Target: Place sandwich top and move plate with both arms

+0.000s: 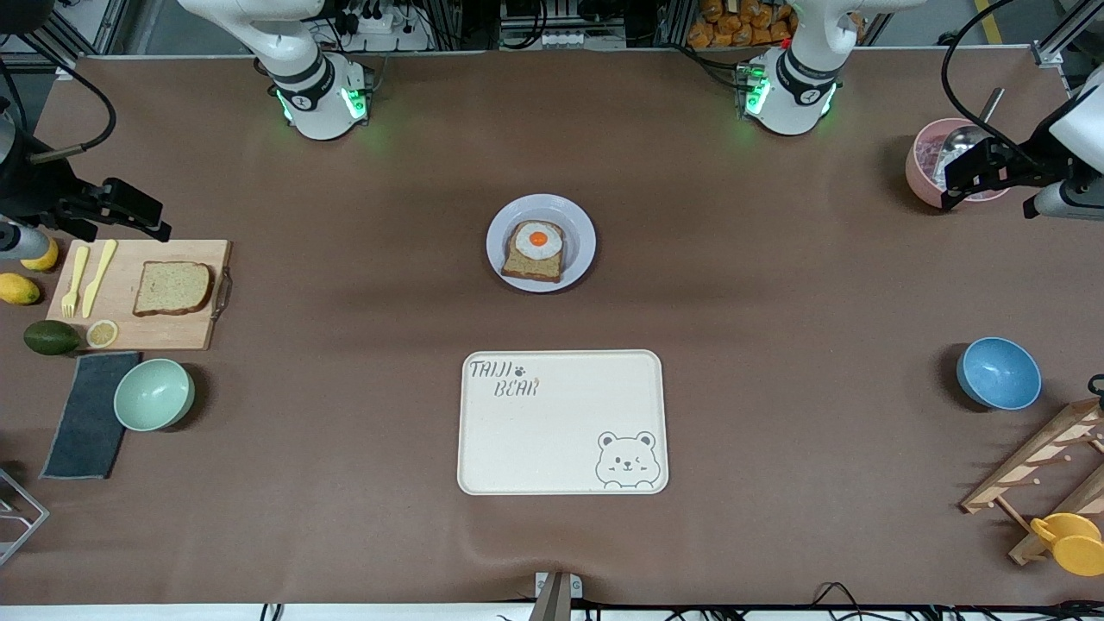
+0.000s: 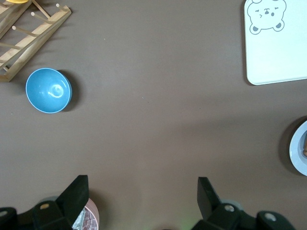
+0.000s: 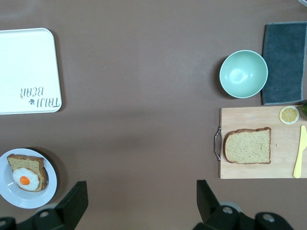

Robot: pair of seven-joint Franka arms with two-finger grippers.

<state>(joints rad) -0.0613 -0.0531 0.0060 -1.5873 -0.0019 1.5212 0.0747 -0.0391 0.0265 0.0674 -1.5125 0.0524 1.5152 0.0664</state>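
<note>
Brown table: plate holds egg-topped bread; sandwich top lies on a cutting board, under neither open, empty pincer: right pincer, left pincer.

Brown table; cluttered metal racks along its edge.

Left gripper raised, fingers spread wide. Right gripper raised, fingers spread wide.
</note>
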